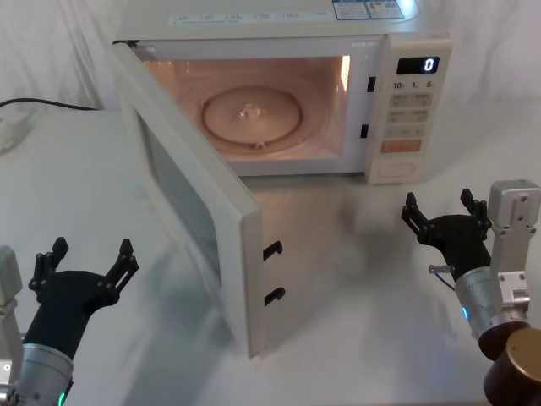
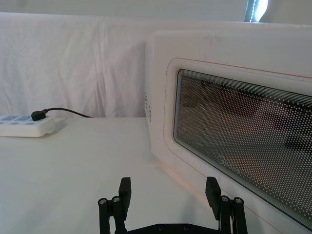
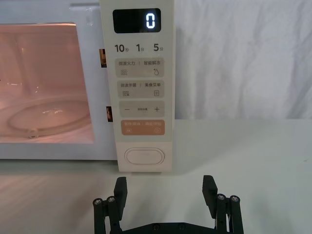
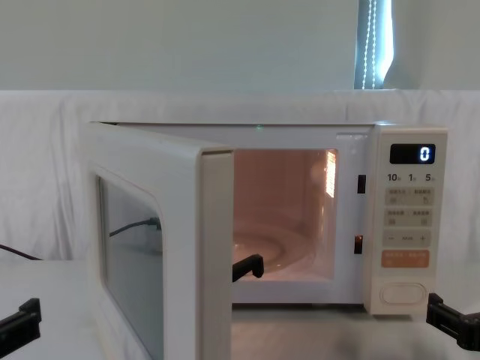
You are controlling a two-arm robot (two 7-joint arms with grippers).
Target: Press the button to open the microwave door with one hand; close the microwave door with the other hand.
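Observation:
The microwave door [image 1: 190, 203] stands swung wide open on its left hinge, its latch edge [image 4: 216, 255] pointing toward me and the lit cavity exposed. The button [image 3: 145, 158] is the large cream pill at the bottom of the control panel [image 1: 410, 110], below the orange key. My right gripper [image 1: 438, 207] hovers open above the table in front of that panel, a short way back from the button [image 1: 396, 169], holding nothing. At the lower left, my left gripper [image 1: 93, 254] is open and empty, facing the door's outer window [image 2: 243, 141] without touching it.
A glass turntable [image 1: 251, 114] lies inside the cavity. The display [image 3: 137, 21] reads 0. A white power strip [image 2: 24, 127] with a black cable lies at the far left on the white-covered table [image 1: 355, 279]. A white cloth backdrop hangs behind.

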